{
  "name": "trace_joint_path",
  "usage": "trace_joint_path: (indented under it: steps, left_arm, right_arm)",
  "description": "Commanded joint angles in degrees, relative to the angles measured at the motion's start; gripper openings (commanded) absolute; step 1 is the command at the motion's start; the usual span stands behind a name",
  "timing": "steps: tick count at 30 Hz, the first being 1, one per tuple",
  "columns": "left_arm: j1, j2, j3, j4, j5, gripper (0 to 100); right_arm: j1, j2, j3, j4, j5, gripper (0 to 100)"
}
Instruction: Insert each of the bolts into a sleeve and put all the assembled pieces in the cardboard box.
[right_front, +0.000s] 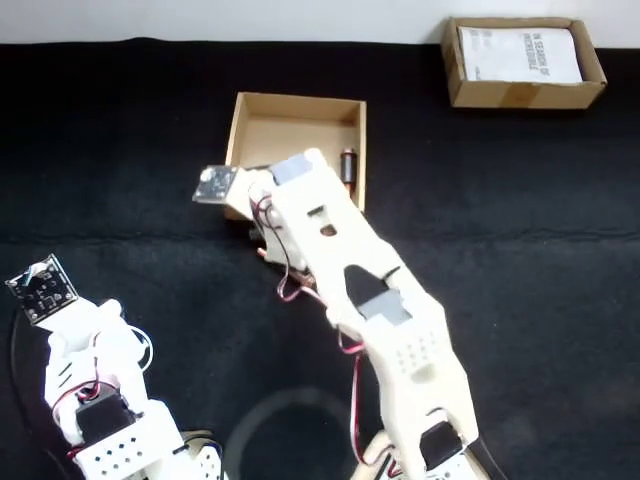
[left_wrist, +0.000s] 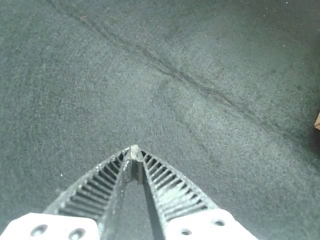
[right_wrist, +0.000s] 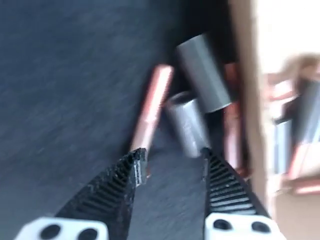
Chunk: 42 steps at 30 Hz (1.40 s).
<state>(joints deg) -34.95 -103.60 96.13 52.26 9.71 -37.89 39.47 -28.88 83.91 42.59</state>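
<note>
My right gripper (right_wrist: 172, 162) is open, low over the black mat beside the cardboard box's outer wall (right_wrist: 247, 80). Just beyond its fingertips lie a copper bolt (right_wrist: 152, 107) and two grey sleeves (right_wrist: 186, 124) (right_wrist: 202, 72); another copper bolt (right_wrist: 231, 120) lies against the wall. Blurred assembled pieces (right_wrist: 292, 135) lie inside the box. From above, the right arm (right_front: 330, 240) reaches to the near left corner of the open box (right_front: 295, 130), with one assembled piece (right_front: 348, 166) visible by the box's right wall. My left gripper (left_wrist: 134, 151) is shut on nothing over bare mat.
A second cardboard box (right_front: 522, 62) holding a white printed sheet sits at the far right edge of the mat. The left arm (right_front: 90, 390) is at the near left corner. A crease (left_wrist: 190, 82) runs across the black mat.
</note>
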Motion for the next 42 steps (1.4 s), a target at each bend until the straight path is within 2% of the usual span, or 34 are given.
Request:
trace_joint_path:
  steps: [1,11,13,16,21,29,34,38,42]
  left_arm:
    - [-0.13,-0.66,1.01,0.09,0.00,1]
    - [-0.13,-0.66,1.01,0.09,0.00,1]
    - [-0.13,-0.66,1.01,0.18,0.00,1]
    - [-0.04,-0.66,1.01,0.26,0.00,1]
    - [0.04,-0.66,1.01,0.26,0.00,1]
    - [1.71,-0.40,1.01,0.35,0.00,1]
    - [1.71,-0.40,1.01,0.35,0.00,1]
    - [1.71,-0.40,1.01,0.35,0.00,1]
    - [2.59,-0.40,1.01,0.44,0.00,1]
  right_arm:
    - [1.54,5.41,-11.21,0.22,0.79,16.1]
    - [1.63,21.58,-36.00,10.51,0.70,15.6]
    - [1.63,24.04,-38.90,11.82,0.53,11.8]
    - [1.54,26.86,-42.95,12.88,0.35,0.1]
    - [1.89,28.18,-45.93,13.93,0.35,0.8]
    - [2.51,16.04,-48.84,17.19,0.18,0.8]
    - [3.82,1.71,-48.40,17.19,-10.02,0.8]
    - [4.09,-8.66,-48.31,17.19,-14.15,0.8]
    - [3.82,-18.51,-48.48,17.19,-22.15,0.8]
